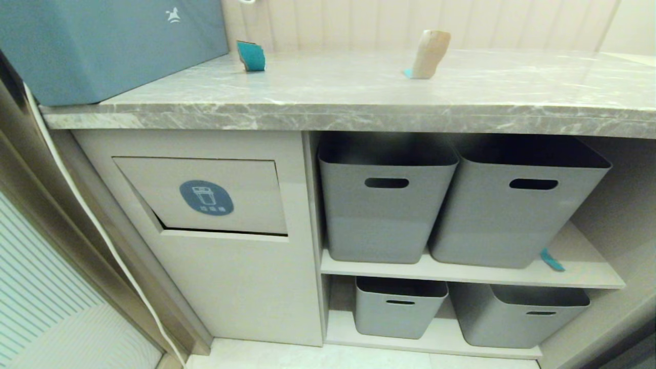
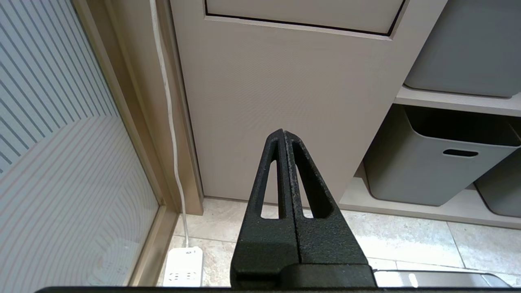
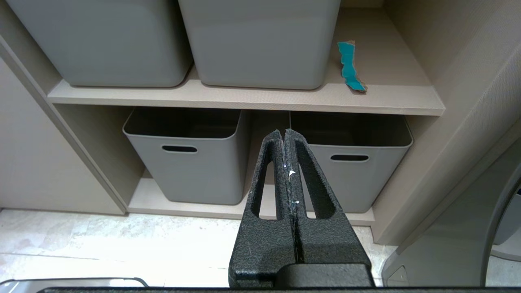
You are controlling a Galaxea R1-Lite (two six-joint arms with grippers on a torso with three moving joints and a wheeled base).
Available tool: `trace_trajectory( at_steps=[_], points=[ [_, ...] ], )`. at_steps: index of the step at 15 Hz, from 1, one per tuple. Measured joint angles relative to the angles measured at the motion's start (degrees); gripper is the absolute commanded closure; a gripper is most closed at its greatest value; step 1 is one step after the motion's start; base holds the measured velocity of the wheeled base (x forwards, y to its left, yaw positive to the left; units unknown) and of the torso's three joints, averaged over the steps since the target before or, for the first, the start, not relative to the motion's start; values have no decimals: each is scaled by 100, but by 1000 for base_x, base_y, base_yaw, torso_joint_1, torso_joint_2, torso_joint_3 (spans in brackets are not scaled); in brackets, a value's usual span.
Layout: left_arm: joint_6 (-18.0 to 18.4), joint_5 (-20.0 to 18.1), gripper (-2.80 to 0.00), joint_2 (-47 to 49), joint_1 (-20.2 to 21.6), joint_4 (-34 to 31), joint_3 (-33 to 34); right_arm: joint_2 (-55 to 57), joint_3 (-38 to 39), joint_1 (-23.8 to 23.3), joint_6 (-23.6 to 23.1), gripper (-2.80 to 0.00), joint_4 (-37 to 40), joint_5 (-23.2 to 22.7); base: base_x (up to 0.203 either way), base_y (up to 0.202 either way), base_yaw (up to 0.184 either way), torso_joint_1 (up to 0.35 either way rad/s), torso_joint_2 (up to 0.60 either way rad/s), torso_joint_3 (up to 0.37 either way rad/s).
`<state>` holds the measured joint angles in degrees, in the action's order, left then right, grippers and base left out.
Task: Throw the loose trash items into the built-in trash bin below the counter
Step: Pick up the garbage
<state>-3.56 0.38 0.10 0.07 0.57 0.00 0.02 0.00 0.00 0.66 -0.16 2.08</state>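
Note:
On the grey marble counter (image 1: 359, 97) stand two torn card scraps: a teal one (image 1: 251, 56) at the left and a tan one (image 1: 429, 53) further right. A third teal scrap (image 1: 552, 260) (image 3: 350, 67) lies on the upper shelf beside a grey tub. The built-in trash bin (image 1: 205, 197) has a beige flap with a round blue sticker, below the counter's left part. My left gripper (image 2: 283, 132) is shut and empty, low before the bin's cabinet front (image 2: 285, 81). My right gripper (image 3: 283, 131) is shut and empty, low before the lower tubs. Neither arm shows in the head view.
A large blue-teal box (image 1: 107, 46) sits on the counter's left end. Several grey tubs (image 1: 384, 200) fill two shelves right of the bin. A white cable (image 2: 169, 122) runs down to a power strip (image 2: 185, 268) on the tiled floor. A ribbed glass panel (image 2: 49, 142) stands at the left.

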Motion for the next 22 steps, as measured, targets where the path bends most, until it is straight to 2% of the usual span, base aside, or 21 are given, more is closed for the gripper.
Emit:
trace_trajectory(
  at_steps=[22],
  points=[
    [-25,4,0,0,0,2,0,0,0,0,85,0,-5,15,0,0,0,0,0,0]
  ],
)
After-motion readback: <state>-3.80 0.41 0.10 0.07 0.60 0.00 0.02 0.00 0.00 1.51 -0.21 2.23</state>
